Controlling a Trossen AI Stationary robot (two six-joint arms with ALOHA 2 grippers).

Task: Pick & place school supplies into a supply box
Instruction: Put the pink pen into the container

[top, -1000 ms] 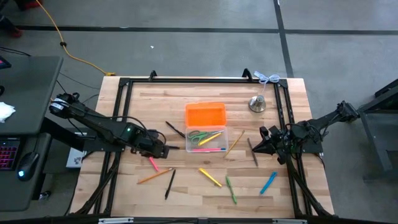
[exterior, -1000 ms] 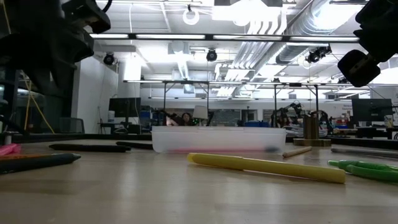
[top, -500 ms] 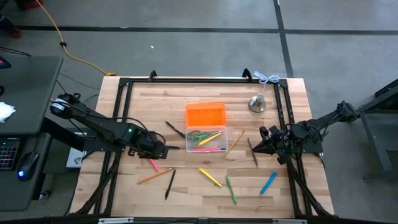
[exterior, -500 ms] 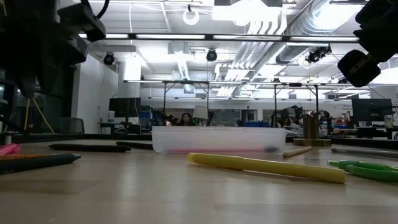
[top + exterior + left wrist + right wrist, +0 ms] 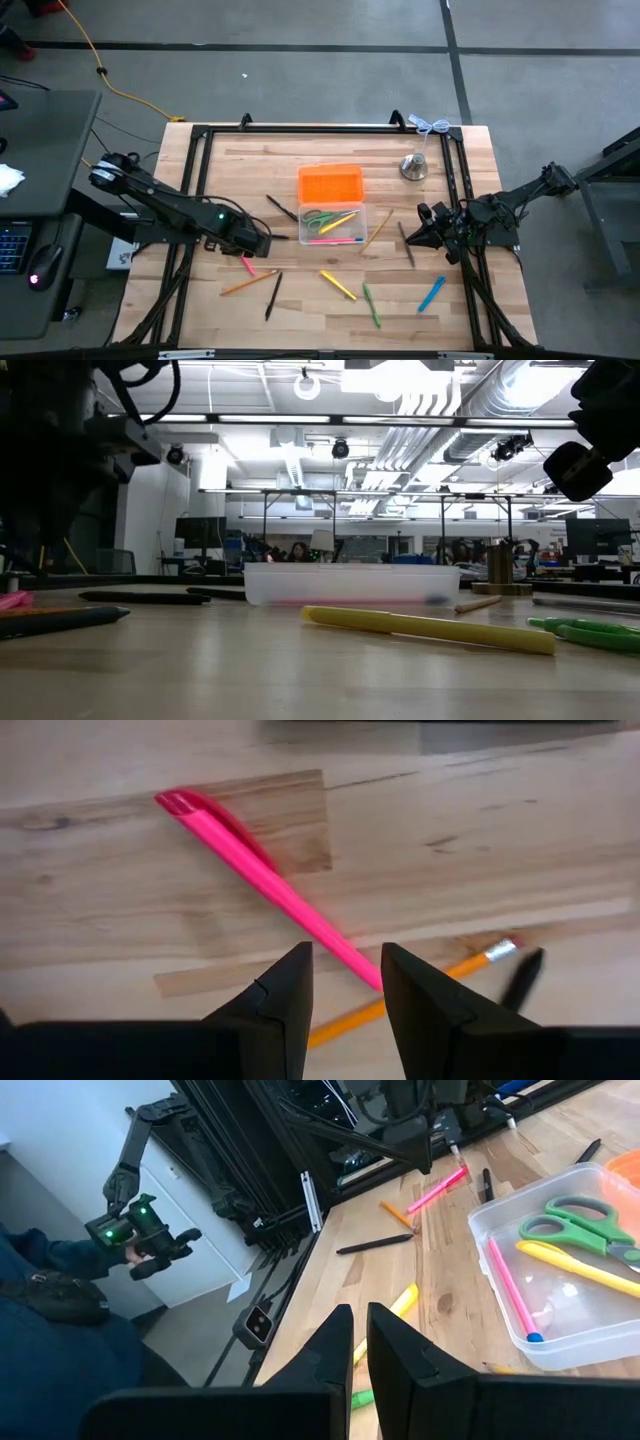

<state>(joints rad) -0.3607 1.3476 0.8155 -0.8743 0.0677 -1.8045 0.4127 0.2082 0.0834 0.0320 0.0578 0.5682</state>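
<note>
A pink pen (image 5: 250, 865) lies flat on the wooden table, left of the supply box. My left gripper (image 5: 347, 960) points down over the pen's near end, open, one finger on each side and above it; in the high view my left gripper (image 5: 252, 246) stands just beyond the pen (image 5: 246, 264). The supply box (image 5: 332, 225) is clear, its orange lid (image 5: 330, 184) folded open toward the far edge; green scissors, a yellow pen and a pink pen lie inside. My right gripper (image 5: 425, 228) waits at the table's right, level and shut.
Loose on the table: a black pen (image 5: 281, 207), an orange pencil (image 5: 249, 284), another black pen (image 5: 273, 295), a yellow marker (image 5: 337, 284), a green pen (image 5: 371, 304), a blue pen (image 5: 431, 293), a pencil (image 5: 378, 229). A silver bell (image 5: 414, 166) stands far right.
My left gripper has come down toward the pink pen and has tipped a little; its fingers have kept the same gap. Nothing on the table has moved.
</note>
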